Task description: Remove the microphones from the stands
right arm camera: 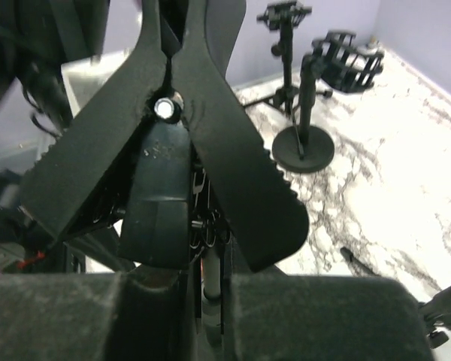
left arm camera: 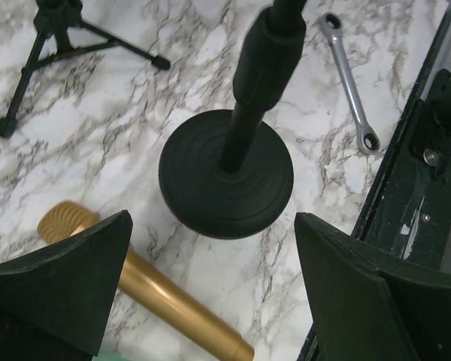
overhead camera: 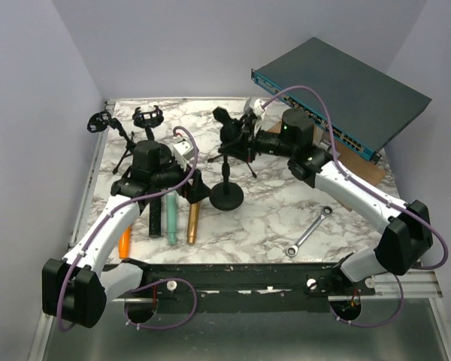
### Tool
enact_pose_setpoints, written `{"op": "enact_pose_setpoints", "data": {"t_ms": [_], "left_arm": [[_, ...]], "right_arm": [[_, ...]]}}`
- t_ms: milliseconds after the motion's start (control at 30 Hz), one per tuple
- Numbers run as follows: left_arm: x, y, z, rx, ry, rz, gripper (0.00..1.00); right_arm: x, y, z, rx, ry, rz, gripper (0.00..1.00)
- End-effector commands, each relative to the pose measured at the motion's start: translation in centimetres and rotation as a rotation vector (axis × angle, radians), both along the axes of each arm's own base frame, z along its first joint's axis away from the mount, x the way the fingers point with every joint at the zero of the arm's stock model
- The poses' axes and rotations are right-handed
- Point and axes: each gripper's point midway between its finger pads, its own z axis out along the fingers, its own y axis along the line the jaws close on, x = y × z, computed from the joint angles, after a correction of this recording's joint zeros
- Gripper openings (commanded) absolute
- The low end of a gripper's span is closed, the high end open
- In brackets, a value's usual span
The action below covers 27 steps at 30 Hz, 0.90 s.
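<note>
A black stand with a round base (overhead camera: 227, 197) stands mid-table, and its pole rises to a black spring clip (overhead camera: 227, 124). My right gripper (overhead camera: 249, 140) is shut on that clip. In the right wrist view the clip's two toothed handles (right arm camera: 233, 150) fill the frame above my closed fingers (right arm camera: 323, 316). I cannot make out a microphone in the clip. My left gripper (overhead camera: 193, 188) is open and empty, well above the table beside the pole. A gold microphone (left arm camera: 158, 293) lies on the table under its left finger (left arm camera: 60, 286).
Black (overhead camera: 155, 214), teal (overhead camera: 171, 216) and orange (overhead camera: 124, 242) microphones lie at the left front. Tripod stands with shock mounts (overhead camera: 148, 116) stand at the back left. A wrench (overhead camera: 308, 232) lies at the right front. A network switch (overhead camera: 338, 90) leans at the back right.
</note>
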Motion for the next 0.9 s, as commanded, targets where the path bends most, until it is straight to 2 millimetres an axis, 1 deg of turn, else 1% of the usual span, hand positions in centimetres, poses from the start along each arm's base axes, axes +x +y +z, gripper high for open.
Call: {"op": "enact_pose_setpoints", "data": {"t_ms": [0, 133, 233, 300, 467, 567, 600, 700, 867], "left_arm": [[-0.9, -2.8, 4.5, -0.154, -0.23, -0.162, 0.92], [-1.8, -5.0, 6.5, -0.225, -0.296, -0.22, 0.91], [-2.2, -6.5, 7.3, -0.246, -0.317, -0.247, 0.9], [-2.4, -7.2, 7.2, -0.251, -0.296, -0.264, 0.85], [-2.8, -7.8, 5.9, -0.266, -0.242, -0.289, 0.63], [-2.9, -7.9, 4.9, -0.262, -0.217, -0.295, 0.56], [-2.9, -7.9, 4.8, -0.264, -0.213, -0.296, 0.54], [-3.0, -8.1, 4.9, -0.273, -0.2, -0.306, 0.42], [-3.3, -8.1, 4.4, -0.276, -0.175, -0.316, 0.38]], "right_arm": [[-0.8, -0.9, 7.2, 0.102, 0.016, -0.046, 0.01], [-1.2, -0.7, 8.8, 0.133, 0.053, -0.031, 0.01], [-1.8, -0.5, 10.0, 0.159, 0.077, -0.004, 0.01], [-2.0, -0.5, 10.5, 0.17, 0.087, 0.01, 0.01], [-2.6, -0.7, 11.6, 0.188, 0.084, 0.028, 0.01], [-2.8, -0.7, 11.6, 0.188, 0.084, 0.034, 0.01], [-2.8, -0.7, 11.7, 0.19, 0.085, 0.038, 0.01], [-3.0, -0.6, 11.8, 0.195, 0.09, 0.051, 0.01], [-3.2, -0.7, 12.2, 0.2, 0.082, 0.06, 0.01]]}}
